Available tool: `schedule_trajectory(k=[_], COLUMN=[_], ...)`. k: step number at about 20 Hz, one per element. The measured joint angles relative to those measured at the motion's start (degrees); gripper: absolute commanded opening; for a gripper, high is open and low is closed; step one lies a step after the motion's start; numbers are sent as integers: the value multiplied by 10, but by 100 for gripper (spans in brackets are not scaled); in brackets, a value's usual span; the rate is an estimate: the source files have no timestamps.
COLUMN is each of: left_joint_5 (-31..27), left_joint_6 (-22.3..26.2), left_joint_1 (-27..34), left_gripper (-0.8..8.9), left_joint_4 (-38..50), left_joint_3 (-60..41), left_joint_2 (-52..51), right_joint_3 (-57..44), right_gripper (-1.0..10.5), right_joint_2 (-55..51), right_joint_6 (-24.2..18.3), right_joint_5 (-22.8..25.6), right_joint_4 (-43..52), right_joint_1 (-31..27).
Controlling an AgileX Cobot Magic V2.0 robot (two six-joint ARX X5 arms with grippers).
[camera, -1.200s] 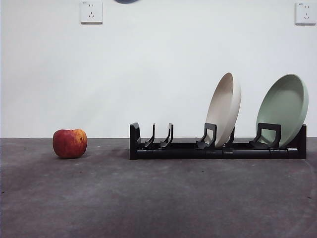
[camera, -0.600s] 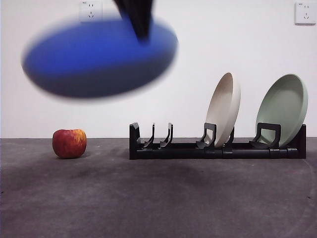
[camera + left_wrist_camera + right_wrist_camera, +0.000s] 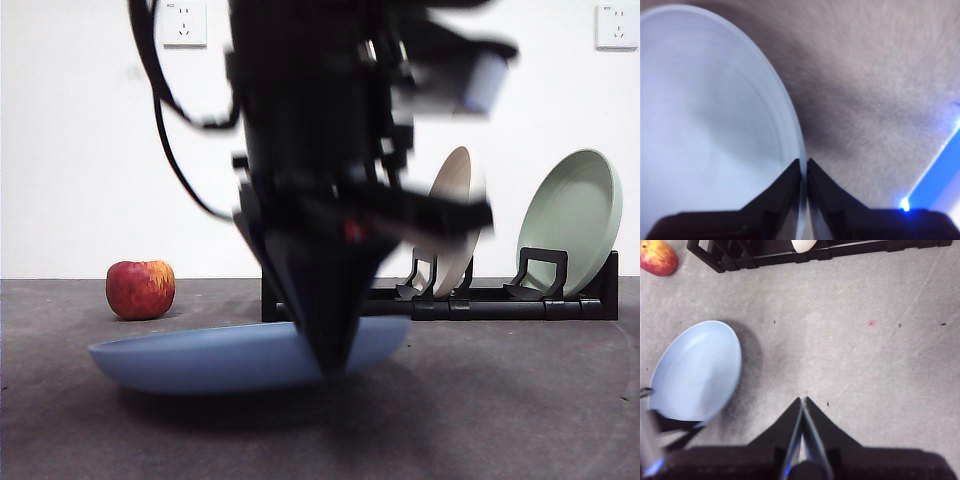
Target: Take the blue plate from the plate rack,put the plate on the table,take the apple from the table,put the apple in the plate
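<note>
Blue plate [image 3: 230, 355] is what my left gripper [image 3: 803, 170] is clamped on: both jaws pinch its rim, one inside, one outside. From the front I judge it is at or just above the table [image 3: 520, 420], near flat, on the open stretch toward the table's front edge, in front of the plate rack [image 3: 500, 300]. Whether it has fully touched down I cannot tell. My right gripper [image 3: 803, 412] hangs high over bare table with its jaws pressed together on nothing.

What the next move turns on: the apple [image 3: 141, 289] sits toward the table's far edge, past the plate's far rim and beside the rack's empty end. It lies on the left arm's side, so that arm looks nearer once it lets go.
</note>
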Motion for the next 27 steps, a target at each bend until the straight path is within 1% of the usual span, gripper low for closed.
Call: schedule_trajectory(k=[3,4,5,6,7,8,11,12,14,15,17,18,19,20,21,22,24,27], left_joint_5=[8,12,17,35,38,42,44,44,44,44,43,43,41,39,39,38,14,-40], left_joint_6=[7,7,7,7,7,7,7,7,6,5,-3,-7,-15,-30,-46,-61,-87,-117], left_joint_1=[0,0,0,3,3,3,3,3,3,3,6,9,12,17,22,27,38,53], left_gripper=[12,109,228,372,454,481,478,469,460,396,90,-18,-5,-5,-5,-5,-6,-6], left_joint_4=[20,22,24,27,27,27,19,14,1,-8,-32,-45,-53,-59,-65,-74,-98,-163], left_joint_3=[0,0,0,0,0,0,14,21,31,35,39,39,39,39,39,39,39,39], left_joint_2=[28,30,30,31,34,35,30,17,-33,-64,-136,-174,-205,-242,-275,-308,-369,-436], right_joint_3=[0,0,0,0,0,0,0,0,0,0,7,16,29,47,67,90,139,208], right_gripper=[3,7,8,16,65,137,286,365,513,542,577,577,610,702,754,765,754,752], right_joint_2=[0,0,0,0,0,0,0,0,1,2,15,29,44,66,90,118,179,263], right_joint_6=[0,0,0,0,0,-1,-2,-2,-1,1,7,9,13,14,13,14,15,39], right_joint_5=[0,0,0,0,0,0,0,-3,-24,-35,-45,-45,-45,-45,-45,-45,-45,-45], right_joint_4=[2,2,2,2,2,2,7,8,30,49,92,115,132,155,175,193,226,321], right_joint_1=[0,0,0,0,0,0,0,0,5,14,47,71,93,123,152,180,228,268])
